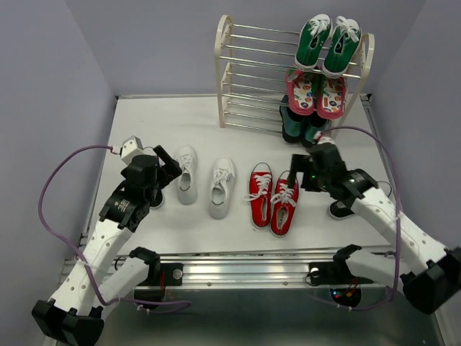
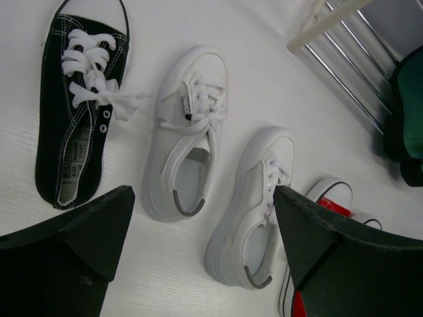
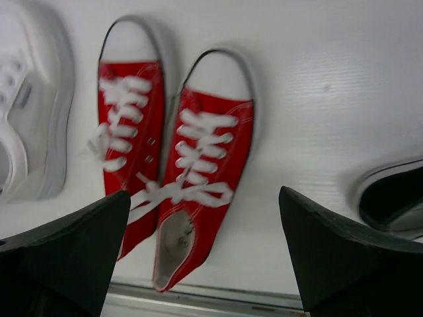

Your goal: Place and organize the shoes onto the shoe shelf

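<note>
The white pair [image 1: 204,182] lies on the table's left middle and also shows in the left wrist view [image 2: 188,132]. The red pair [image 1: 273,198] lies to its right, seen too in the right wrist view [image 3: 172,165]. One black shoe [image 2: 79,105] lies left of the white pair, mostly hidden under my left arm in the top view. Another black shoe [image 1: 340,210] lies beside my right arm [image 3: 393,198]. My left gripper [image 1: 167,167] [image 2: 201,198] is open and empty above the white pair. My right gripper [image 1: 297,171] [image 3: 205,197] is open and empty above the red pair. The shoe shelf [image 1: 230,79] stands at the back.
A green pair [image 1: 328,43] sits on the shelf's top tier at the right, and a pink patterned pair [image 1: 315,92] below it. Dark shoes [image 1: 297,126] stand at the shelf's bottom right. The shelf's left half holds nothing. Purple walls close in on both sides.
</note>
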Robot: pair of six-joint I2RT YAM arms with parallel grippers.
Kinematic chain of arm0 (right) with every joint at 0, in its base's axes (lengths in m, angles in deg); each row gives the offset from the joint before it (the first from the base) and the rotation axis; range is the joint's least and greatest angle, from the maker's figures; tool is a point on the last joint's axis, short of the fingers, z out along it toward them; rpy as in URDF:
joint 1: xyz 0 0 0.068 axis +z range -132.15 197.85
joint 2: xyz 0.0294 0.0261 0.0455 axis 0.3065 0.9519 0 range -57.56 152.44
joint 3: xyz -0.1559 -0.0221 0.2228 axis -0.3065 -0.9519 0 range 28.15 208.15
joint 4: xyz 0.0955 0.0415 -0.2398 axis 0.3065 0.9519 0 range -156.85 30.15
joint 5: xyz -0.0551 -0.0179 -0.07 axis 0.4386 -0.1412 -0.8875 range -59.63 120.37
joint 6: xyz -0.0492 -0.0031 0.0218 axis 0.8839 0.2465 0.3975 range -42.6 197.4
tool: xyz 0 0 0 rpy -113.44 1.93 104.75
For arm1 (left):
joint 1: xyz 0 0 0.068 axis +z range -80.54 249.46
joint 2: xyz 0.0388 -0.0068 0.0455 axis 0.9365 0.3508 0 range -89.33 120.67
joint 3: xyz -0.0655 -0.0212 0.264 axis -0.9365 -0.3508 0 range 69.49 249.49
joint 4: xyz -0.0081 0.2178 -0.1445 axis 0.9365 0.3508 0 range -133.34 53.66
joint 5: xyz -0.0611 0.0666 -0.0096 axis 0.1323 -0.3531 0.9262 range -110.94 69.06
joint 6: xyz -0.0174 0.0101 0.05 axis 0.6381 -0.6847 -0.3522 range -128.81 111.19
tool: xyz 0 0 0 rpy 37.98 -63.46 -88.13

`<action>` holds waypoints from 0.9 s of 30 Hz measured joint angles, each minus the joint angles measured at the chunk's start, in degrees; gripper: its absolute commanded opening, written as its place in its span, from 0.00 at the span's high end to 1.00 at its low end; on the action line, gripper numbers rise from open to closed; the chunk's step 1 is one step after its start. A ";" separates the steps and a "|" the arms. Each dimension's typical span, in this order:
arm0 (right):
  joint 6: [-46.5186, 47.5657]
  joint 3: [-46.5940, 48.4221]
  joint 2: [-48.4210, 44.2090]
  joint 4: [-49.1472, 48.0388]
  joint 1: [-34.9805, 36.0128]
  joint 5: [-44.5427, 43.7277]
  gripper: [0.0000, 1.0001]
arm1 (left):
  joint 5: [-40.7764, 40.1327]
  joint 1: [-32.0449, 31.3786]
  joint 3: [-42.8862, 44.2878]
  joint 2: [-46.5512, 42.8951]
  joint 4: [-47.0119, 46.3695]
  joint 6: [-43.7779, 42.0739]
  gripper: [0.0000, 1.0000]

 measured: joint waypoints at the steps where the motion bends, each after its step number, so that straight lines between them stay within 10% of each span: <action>1: -0.20 0.42 2.54 -0.20 4.83 -1.44 0.00 | 0.02 0.00 -0.24 0.33 0.09 0.22 0.01; 9: -7.76 15.85 25.94 0.90 38.49 -15.56 0.00 | 1.14 0.00 -2.62 0.48 -0.07 1.95 0.01; 27: -29.86 30.10 54.71 -4.02 49.18 -31.47 0.00 | 2.56 0.02 -5.14 -4.35 1.44 2.73 0.01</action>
